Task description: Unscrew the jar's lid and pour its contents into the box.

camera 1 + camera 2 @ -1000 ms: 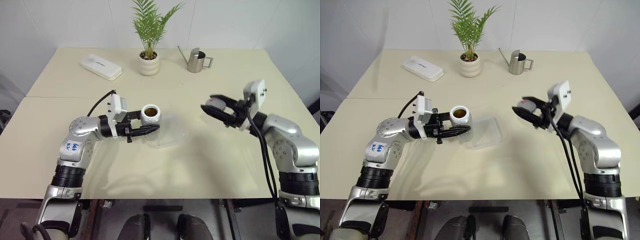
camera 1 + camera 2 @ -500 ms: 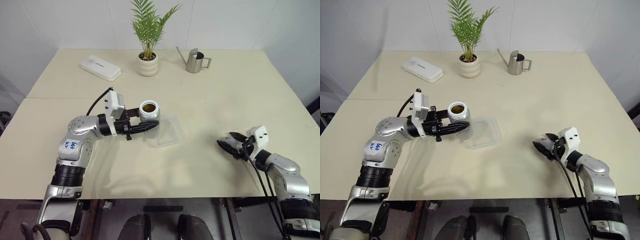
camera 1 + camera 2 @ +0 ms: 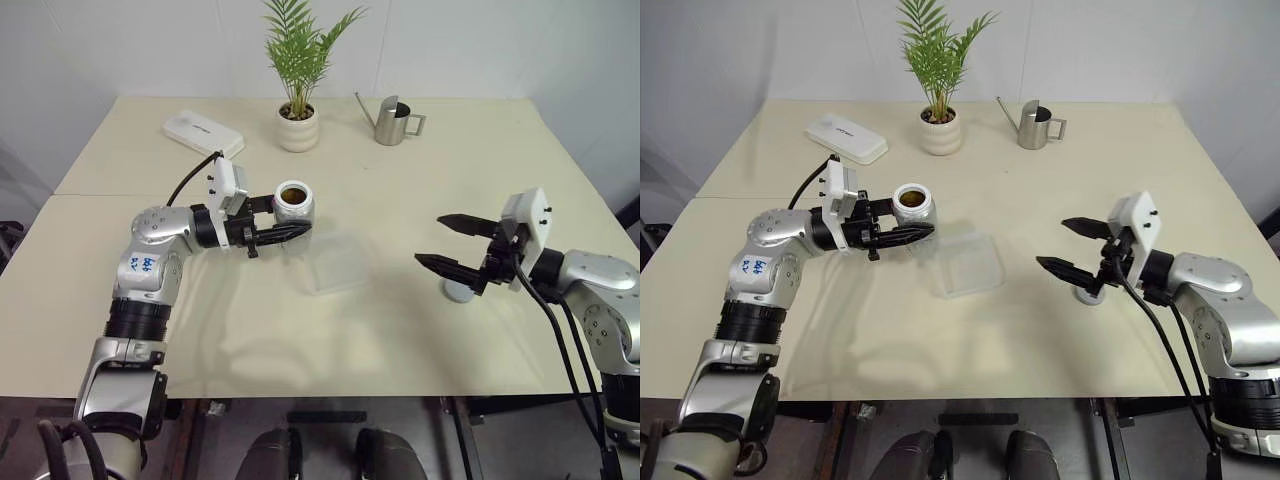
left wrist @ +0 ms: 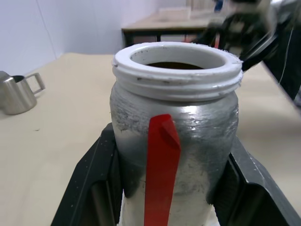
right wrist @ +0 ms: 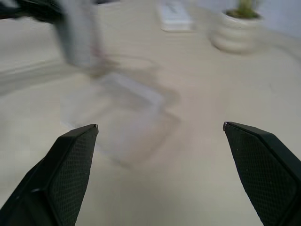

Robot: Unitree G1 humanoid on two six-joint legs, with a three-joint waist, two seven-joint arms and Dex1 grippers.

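Observation:
My left gripper (image 3: 291, 222) is shut on the jar (image 3: 294, 205) and holds it upright above the table, just left of the box (image 3: 336, 266). The silver jar (image 4: 174, 136) has a red mark (image 4: 162, 165) on its side, and its white threaded mouth is uncovered. Brown contents (image 3: 292, 190) show inside. The box is a clear shallow tray lying flat on the table. My right gripper (image 3: 430, 239) hangs wide open to the right of the box with nothing between its fingers (image 5: 70, 160). The grey lid (image 3: 457, 291) lies on the table just below it.
At the back of the table stand a potted plant (image 3: 298, 125), a steel watering can (image 3: 393, 121) and a flat white case (image 3: 203, 133). The table's front edge runs close below both arms.
My right gripper, shut on the lid a second ago, dropped to the table, let the lid go, then rose and opened wide. The left gripper lifted the jar a little up and away.

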